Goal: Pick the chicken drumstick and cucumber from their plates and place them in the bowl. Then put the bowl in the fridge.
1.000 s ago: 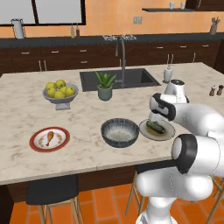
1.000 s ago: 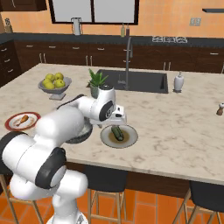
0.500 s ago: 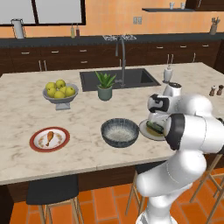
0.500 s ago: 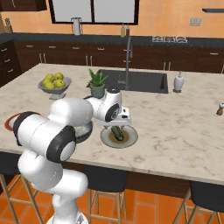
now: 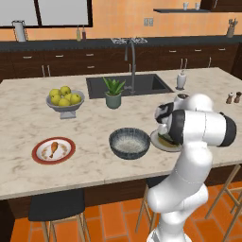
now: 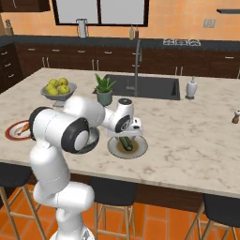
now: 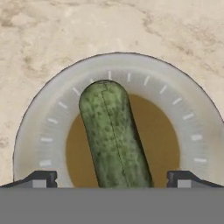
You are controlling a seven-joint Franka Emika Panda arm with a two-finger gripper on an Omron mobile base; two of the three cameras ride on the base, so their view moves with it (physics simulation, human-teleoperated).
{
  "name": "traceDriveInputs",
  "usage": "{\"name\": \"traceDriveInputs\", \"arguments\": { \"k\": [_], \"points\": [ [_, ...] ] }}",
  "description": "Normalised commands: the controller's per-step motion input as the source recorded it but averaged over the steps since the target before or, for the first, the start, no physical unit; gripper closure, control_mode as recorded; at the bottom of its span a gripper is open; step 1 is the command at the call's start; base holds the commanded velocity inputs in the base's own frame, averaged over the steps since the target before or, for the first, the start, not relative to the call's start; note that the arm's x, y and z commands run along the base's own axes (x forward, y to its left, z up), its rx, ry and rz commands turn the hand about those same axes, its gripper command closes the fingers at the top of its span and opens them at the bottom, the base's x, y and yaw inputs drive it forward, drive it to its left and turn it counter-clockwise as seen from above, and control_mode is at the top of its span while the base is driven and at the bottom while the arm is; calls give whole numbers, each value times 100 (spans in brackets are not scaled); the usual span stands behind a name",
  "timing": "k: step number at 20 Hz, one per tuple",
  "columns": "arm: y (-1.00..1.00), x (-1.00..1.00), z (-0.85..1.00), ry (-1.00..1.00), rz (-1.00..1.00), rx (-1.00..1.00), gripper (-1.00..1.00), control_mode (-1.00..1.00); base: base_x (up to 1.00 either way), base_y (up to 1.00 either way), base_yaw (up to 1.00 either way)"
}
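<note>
Lying on olive plate (image 7: 194,127) (pale rim), cucumber (image 7: 113,133), wide-spread gripper (image 7: 111,179) straddling it, bowl (image 5: 129,142) beside.

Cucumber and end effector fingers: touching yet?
Apart. The hand view shows the cucumber lying on its plate, with each finger tip of the open end effector standing clear to either side.

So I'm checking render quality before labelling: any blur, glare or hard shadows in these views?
Hand view: crisp, the cucumber and its plate evenly lit, no glare, open tool tips sharp. Left base view: slightly soft, flat light, faint shading around the bowl. Right base view: similar softness, the arm darkens the counter only weakly.
</note>
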Motion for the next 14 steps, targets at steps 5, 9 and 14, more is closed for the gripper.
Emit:
{"name": "traceDriveInputs", "arguments": {
  "k": [5, 9, 14],
  "points": [
    [-2, 18, -40, 0, 4, 0, -100, -100, 0, 0, 0],
    [-1, 14, -43, 0, 5, 0, 100, -100, 0, 0, 0],
    [0, -7, -38, 0, 2, 0, 100, -100, 0, 0, 0]
  ]
}}
